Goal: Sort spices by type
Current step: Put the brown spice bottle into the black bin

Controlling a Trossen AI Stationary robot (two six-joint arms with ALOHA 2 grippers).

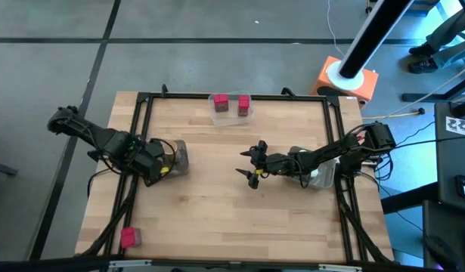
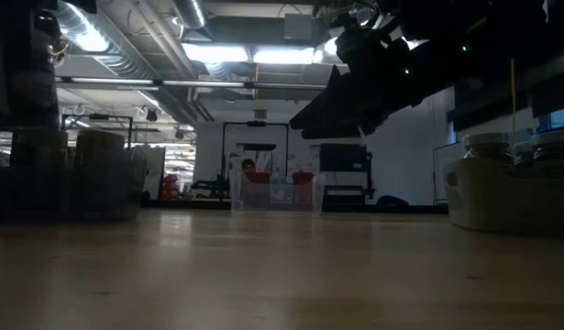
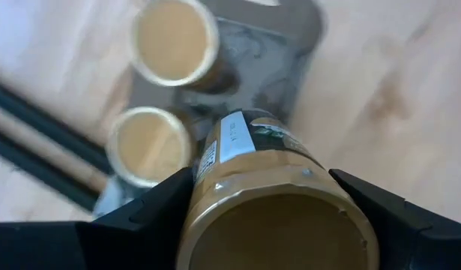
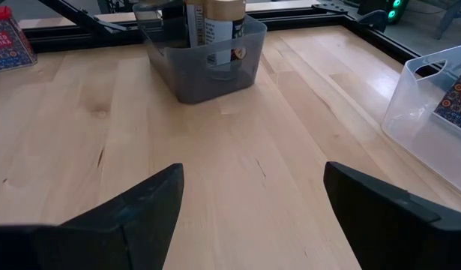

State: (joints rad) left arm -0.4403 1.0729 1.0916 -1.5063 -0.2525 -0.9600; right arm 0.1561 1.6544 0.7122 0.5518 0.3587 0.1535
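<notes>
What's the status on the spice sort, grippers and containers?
Left gripper shut on tan spice jar over grey bin. Right gripper open, empty, mid-table. One red block loose at near-left corner.

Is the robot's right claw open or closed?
Open. The right gripper hangs over bare table, its two dark fingers far apart with nothing between them.

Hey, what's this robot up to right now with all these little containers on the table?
It is sorting spices. The left gripper holds a tan spice jar over the grey bin at the table's left side, where two more tan jars already stand. The right gripper hangs open and empty over the middle of the table. Two red boxes sit in the clear tray at the far edge, and another red box lies near the front left corner.
</notes>
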